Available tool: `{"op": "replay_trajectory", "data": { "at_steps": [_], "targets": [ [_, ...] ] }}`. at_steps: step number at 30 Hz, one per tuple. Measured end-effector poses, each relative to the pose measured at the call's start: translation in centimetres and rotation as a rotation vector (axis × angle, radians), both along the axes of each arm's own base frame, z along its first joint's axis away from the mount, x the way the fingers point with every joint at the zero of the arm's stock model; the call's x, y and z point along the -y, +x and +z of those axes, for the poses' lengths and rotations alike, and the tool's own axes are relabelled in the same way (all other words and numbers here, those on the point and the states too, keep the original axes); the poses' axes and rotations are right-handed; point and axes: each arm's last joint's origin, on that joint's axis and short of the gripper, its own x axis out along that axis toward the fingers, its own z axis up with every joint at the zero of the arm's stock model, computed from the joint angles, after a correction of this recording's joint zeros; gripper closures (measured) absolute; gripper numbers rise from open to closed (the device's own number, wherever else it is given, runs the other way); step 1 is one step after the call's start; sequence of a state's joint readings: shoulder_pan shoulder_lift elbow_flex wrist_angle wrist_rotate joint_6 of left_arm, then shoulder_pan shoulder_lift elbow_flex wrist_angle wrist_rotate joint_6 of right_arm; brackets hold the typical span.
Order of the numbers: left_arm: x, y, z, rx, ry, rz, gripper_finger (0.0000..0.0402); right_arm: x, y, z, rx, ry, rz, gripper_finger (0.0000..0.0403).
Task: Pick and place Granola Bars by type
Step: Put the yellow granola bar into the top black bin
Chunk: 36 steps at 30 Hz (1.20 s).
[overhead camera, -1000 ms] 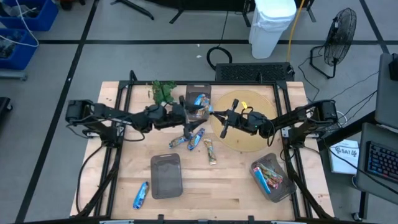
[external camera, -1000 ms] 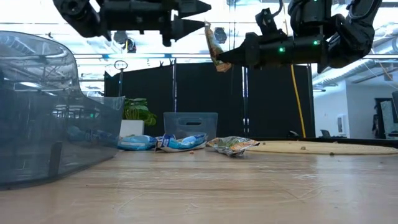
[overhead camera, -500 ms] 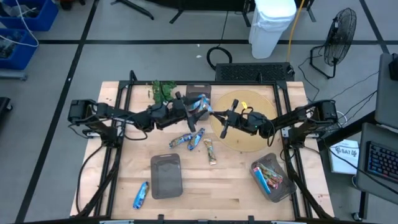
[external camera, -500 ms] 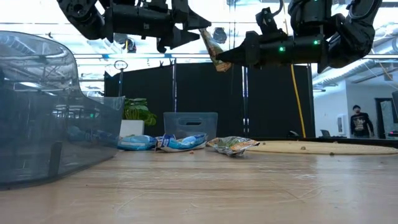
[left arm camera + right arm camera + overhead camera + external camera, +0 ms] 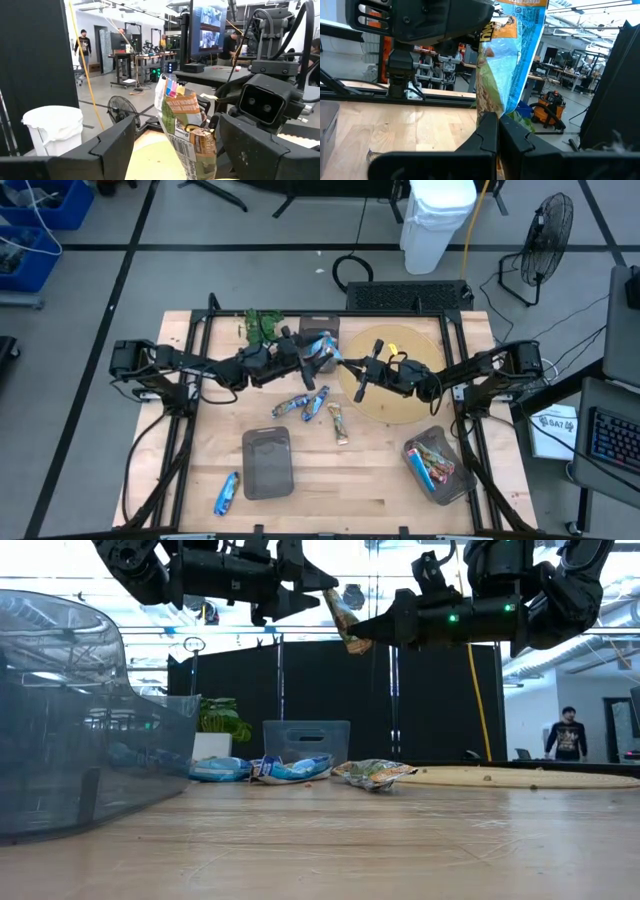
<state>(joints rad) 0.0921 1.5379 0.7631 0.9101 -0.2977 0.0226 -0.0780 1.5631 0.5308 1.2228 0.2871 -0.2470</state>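
I see my right gripper (image 5: pixel 352 637) pinched shut on one end of a shiny green-and-tan wrapped granola bar (image 5: pixel 343 620), held high above the wooden table (image 5: pixel 340 465) near its far middle. My left gripper (image 5: pixel 320 592) faces it with fingers spread wide, the bar's free end between them, not clamped. Below, loose blue and green wrapped bars (image 5: pixel 312 404) lie mid-table, well under both arms. A dark grey plastic bin (image 5: pixel 267 461) sits nearer the front edge.

Grey floor (image 5: pixel 90 330), white bin (image 5: pixel 437 215), floor fan (image 5: pixel 545 230), perhaps desks behind.
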Motion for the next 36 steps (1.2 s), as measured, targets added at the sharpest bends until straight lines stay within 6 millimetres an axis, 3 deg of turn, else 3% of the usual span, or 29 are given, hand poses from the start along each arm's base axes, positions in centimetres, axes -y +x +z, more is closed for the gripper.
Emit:
{"op": "replay_trajectory", "data": {
  "at_steps": [5, 17, 29, 36],
  "targets": [
    [0.0, 0.0, 0.0, -0.001, 0.009, 0.001, 0.0173, 0.0, 0.0, 0.0, 0.000, 0.000, 0.000, 0.0403],
    [-1.0, -0.1, -0.1, -0.020, 0.027, -0.001, 0.0389, 0.0, 0.0, 0.0, 0.000, 0.000, 0.001, 0.0403],
    [-1.2, -0.1, -0.2, -0.036, 0.032, -0.015, 0.0398, 0.0, 0.0, 0.0, -0.001, -0.001, 0.005, 0.0399],
    [-1.2, -0.1, -0.2, -0.042, 0.045, -0.016, 0.0399, -0.2, 0.1, 0.0, 0.007, 0.017, 0.063, 0.0329]
  ]
}}
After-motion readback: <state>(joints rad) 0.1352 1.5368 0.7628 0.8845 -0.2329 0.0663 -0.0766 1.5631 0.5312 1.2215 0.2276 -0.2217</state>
